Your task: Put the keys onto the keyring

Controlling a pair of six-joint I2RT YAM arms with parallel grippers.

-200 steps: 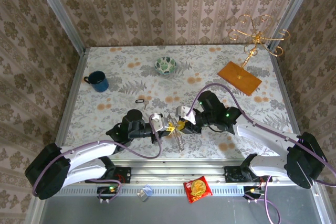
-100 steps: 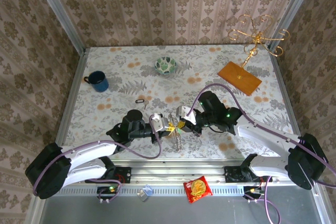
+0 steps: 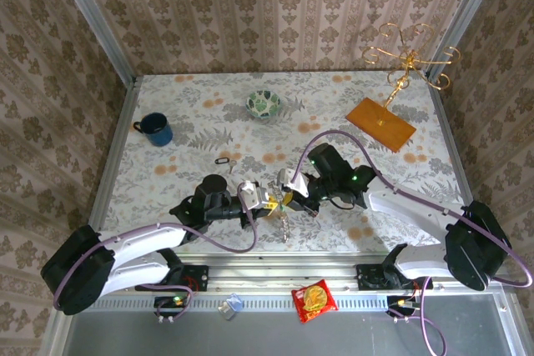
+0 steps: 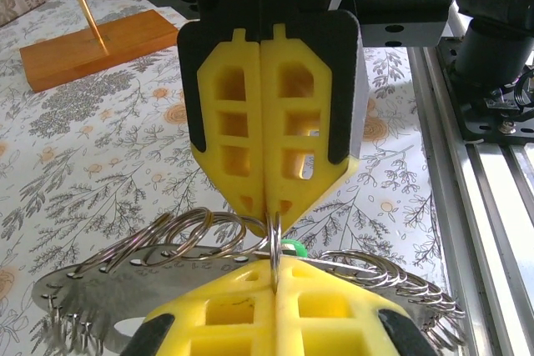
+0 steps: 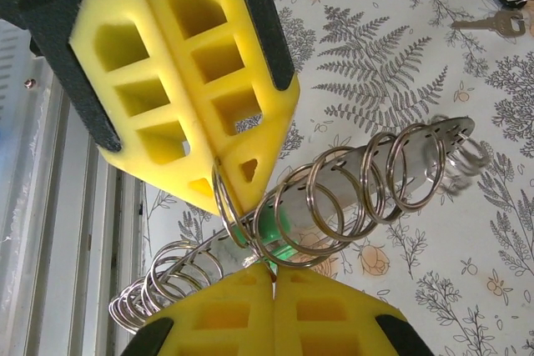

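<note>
Left gripper (image 4: pixel 275 271) and right gripper (image 4: pixel 271 206), both closed, pinch 1 metal ring (image 4: pixel 274 239).

Arms angled inward, left gripper (image 3: pixel 268 200) and right gripper (image 3: pixel 287 195) tip to tip — jaws pressed closed.

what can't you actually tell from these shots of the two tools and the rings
- Green piece, right wrist view: mostly behind the split rings; key or not, unclear.
- Metal strip, left wrist view: middle hidden behind the left tool.
- Tagged key, top view: too small for detail.
</note>
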